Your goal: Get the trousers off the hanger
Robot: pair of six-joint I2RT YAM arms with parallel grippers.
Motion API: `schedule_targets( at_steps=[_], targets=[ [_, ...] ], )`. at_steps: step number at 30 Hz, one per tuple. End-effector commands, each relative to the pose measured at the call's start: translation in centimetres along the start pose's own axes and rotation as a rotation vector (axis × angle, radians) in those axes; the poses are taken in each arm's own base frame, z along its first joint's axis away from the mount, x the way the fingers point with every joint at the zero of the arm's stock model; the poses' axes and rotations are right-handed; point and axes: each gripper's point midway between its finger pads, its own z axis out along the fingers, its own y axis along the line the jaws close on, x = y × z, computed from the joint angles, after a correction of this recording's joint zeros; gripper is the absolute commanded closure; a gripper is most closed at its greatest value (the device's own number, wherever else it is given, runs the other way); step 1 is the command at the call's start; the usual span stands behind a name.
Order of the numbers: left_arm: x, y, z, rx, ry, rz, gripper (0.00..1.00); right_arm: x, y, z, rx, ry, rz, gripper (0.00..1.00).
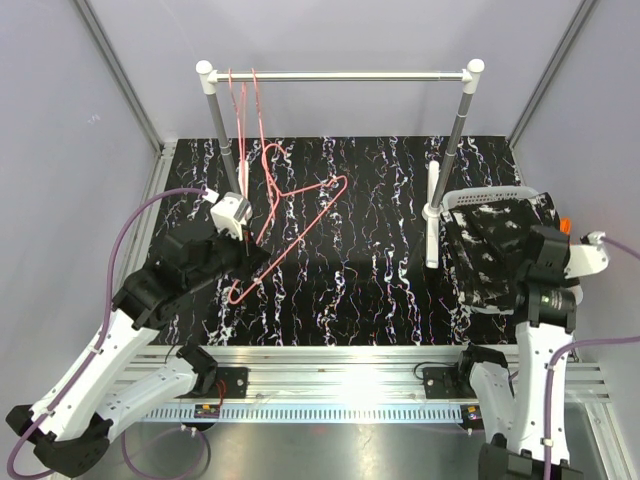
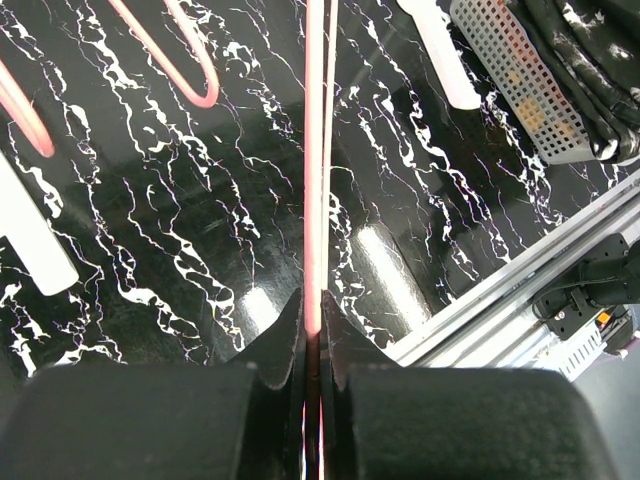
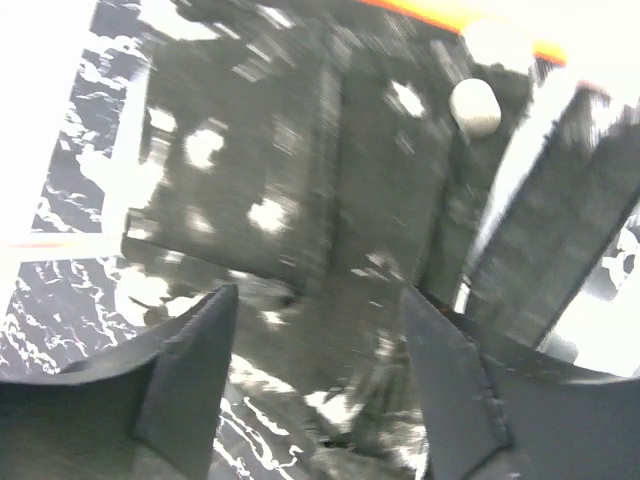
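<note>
My left gripper (image 1: 247,262) is shut on the bar of a bare pink wire hanger (image 1: 300,215), which it holds tilted over the table. In the left wrist view the pink bar (image 2: 315,150) runs straight up from between the shut jaws of the left gripper (image 2: 313,310). Black trousers (image 1: 495,250) with white markings lie heaped in and over a white basket (image 1: 480,198) at the right. My right gripper (image 3: 318,300) hangs open just above the trousers (image 3: 330,200), with nothing between its fingers. An orange edge (image 3: 450,20) shows behind the black cloth.
A white clothes rack with a rail (image 1: 340,75) stands at the back, with more pink hangers (image 1: 240,100) hooked at its left end. Its white feet (image 1: 432,215) rest on the black marbled table. The aluminium frame (image 1: 340,365) runs along the near edge.
</note>
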Motion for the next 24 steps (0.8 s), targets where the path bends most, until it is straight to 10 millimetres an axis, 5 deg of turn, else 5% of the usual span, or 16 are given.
schedule_targets(
  at_steps=[1, 4, 7, 15, 19, 22, 24],
  targets=[
    [-1.8, -0.1, -0.2, 0.004, -0.068, 0.014, 1.00, -4.3, 2.1, -1.7, -0.012, -0.077, -0.093, 0.22],
    [-2.3, 1.0, -0.2, -0.069, -0.082, -0.022, 1.00, -4.9, 2.6, -1.8, -0.007, -0.065, -0.185, 0.17],
    [-3.3, 2.2, -0.2, -0.164, -0.084, -0.055, 1.00, -2.3, 5.2, 1.2, -0.053, 0.096, -0.325, 0.16],
    [-6.1, 1.6, -1.6, -0.185, -0.105, -0.074, 1.00, 3.8, 1.6, 8.4, 0.173, 0.302, -0.364, 0.13],
    [-8.6, 0.4, -3.6, -0.160, -0.150, -0.053, 1.00, 10.8, -2.0, 10.8, 0.241, 0.553, -0.396, 0.13],
    [-9.8, 0.1, -4.7, -0.164, -0.168, -0.039, 1.00, 11.9, -2.0, 11.2, 0.209, 0.574, -0.393, 0.14],
    [-10.1, 0.2, -4.9, -0.174, -0.163, -0.033, 1.00, 10.3, -1.7, 10.5, 0.213, 0.535, -0.414, 0.13]
  ],
)
